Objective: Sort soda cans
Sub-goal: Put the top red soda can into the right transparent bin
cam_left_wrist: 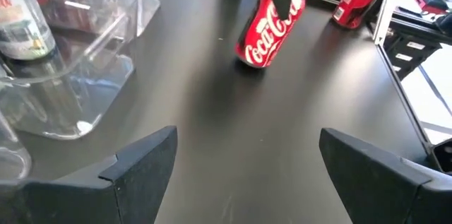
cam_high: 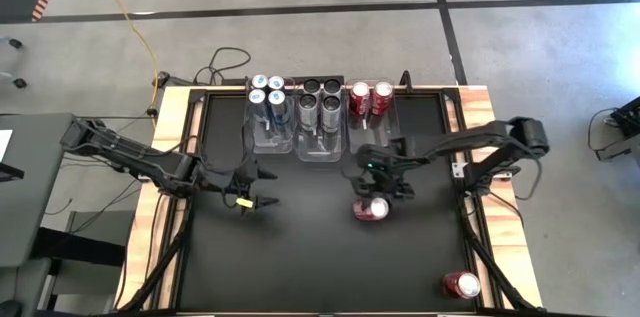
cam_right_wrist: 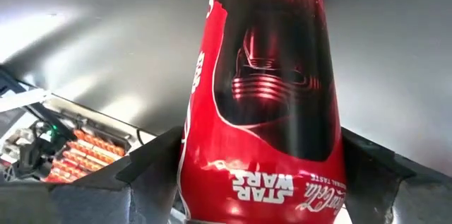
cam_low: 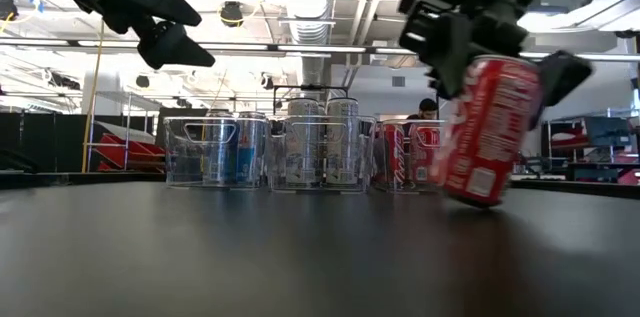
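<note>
high view: the right gripper (cam_high: 372,200) pinches a red can (cam_high: 371,208) at mid-table, tilted and just touching the mat (cam_high: 300,257) at its lower edge. step in hand, as judged: carrying this can to the red group (cam_high: 370,98) at the far edge. next move calls for a lift, then an upright set-down beside those two. a fourth red can (cam_high: 461,284) waits near the right front corner. the left gripper (cam_high: 257,188) hovers, fingers spread. cans are smooth glossy metal cylinders; bins (cam_high: 272,127) are clear rigid plastic; the mat is matte black.
</note>
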